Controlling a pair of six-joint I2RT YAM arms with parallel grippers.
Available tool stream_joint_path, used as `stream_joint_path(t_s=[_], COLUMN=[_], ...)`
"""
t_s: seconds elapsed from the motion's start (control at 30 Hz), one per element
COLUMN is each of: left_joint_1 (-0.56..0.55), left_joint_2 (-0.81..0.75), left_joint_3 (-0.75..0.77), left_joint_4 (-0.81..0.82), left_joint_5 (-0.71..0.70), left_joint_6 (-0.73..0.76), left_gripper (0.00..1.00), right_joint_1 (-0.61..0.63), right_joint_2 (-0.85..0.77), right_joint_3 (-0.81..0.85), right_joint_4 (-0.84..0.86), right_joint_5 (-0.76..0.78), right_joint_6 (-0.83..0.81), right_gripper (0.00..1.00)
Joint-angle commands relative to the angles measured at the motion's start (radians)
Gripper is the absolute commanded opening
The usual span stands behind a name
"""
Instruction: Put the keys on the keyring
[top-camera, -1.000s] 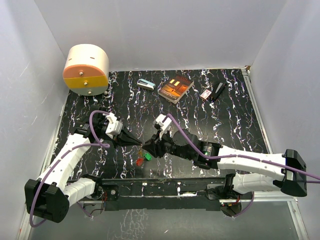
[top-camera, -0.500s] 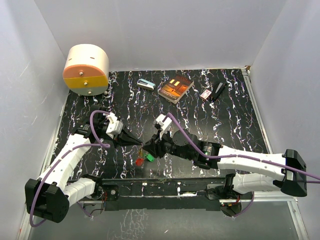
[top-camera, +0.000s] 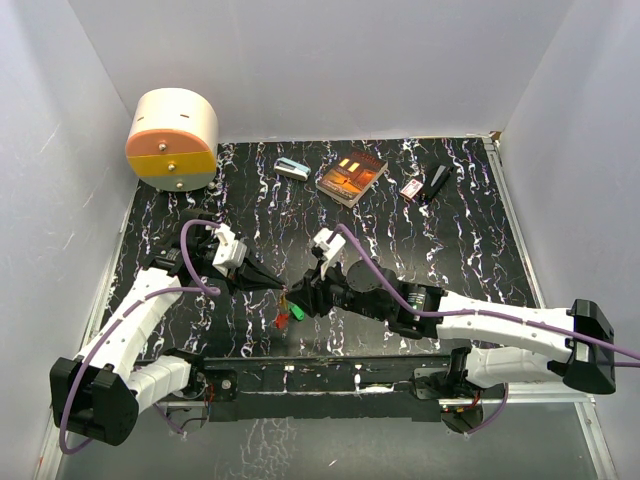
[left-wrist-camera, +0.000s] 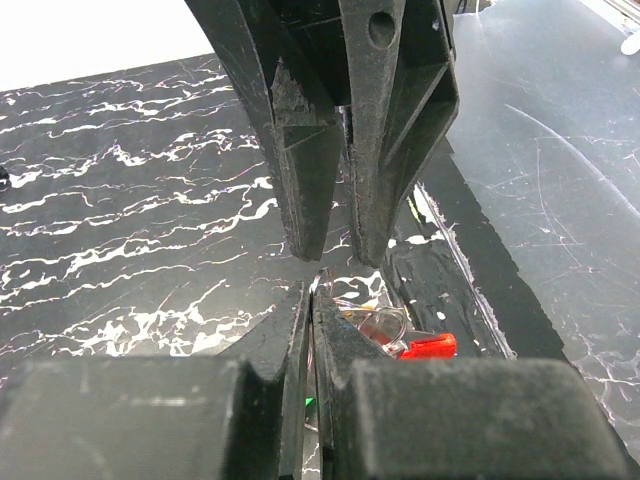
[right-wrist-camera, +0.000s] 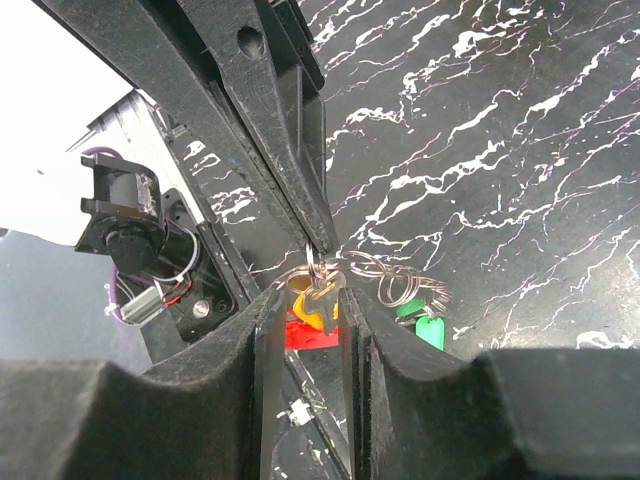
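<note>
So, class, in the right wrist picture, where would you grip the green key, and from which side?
Probably by its flat plastic head, the widest part, coming from the right. The green key seems to hang from the keyring, and in that view the rings and the red key crowd its left, so its right edge is the free one.

Two arms (top-camera: 140, 310) (top-camera: 490, 322), three keys (right-wrist-camera: 306, 335) showing (red, yellow, green), one book (top-camera: 351, 176) at twelve o'clock, two small boxes (top-camera: 292, 168) (top-camera: 411, 188), one round drum (top-camera: 172, 140).
</note>
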Motion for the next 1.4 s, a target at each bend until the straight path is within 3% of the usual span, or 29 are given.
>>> stream_joint_path(t_s=[0.0, 0.6, 0.83, 1.17, 1.27, 1.37], left_joint_1=[-0.001, 0.000, -0.001, 0.000, -0.001, 0.000], left_joint_2=[-0.012, -0.013, -0.012, -0.011, -0.010, -0.010], left_joint_3=[0.016, 0.024, 0.033, 0.029, 0.032, 0.039], left_joint_4=[-0.027, -0.036, -0.038, -0.006, 0.022, 0.040], left_joint_5=[0.064, 0.073, 0.086, 0.081, 0.066, 0.039], left_joint_6=[0.011, 0.015, 0.011, -0.032, -0.076, -0.109], left_gripper=[0.00, 0.00, 0.00, 0.00, 0.23, 0.30], right_joint_1=[0.005, 0.005, 0.005, 0.005, 0.005, 0.005], right_joint_2=[0.002, 0.057, 0.050, 0.047, 0.051, 0.047], right_joint_3=[0.061, 0.084, 0.072, 0.071, 0.082, 0.086], right_joint_4=[0.078, 0.102, 0.103, 0.103, 0.065, 0.036], right_joint_5=[0.033, 0.020, 0.032, 0.043, 0.057, 0.065], right_joint_6=[-0.026, -0.052, -0.045, -0.028, -0.009, 0.012], right_gripper=[0.33, 0.32, 0.08, 0.08, 0.08, 0.08])
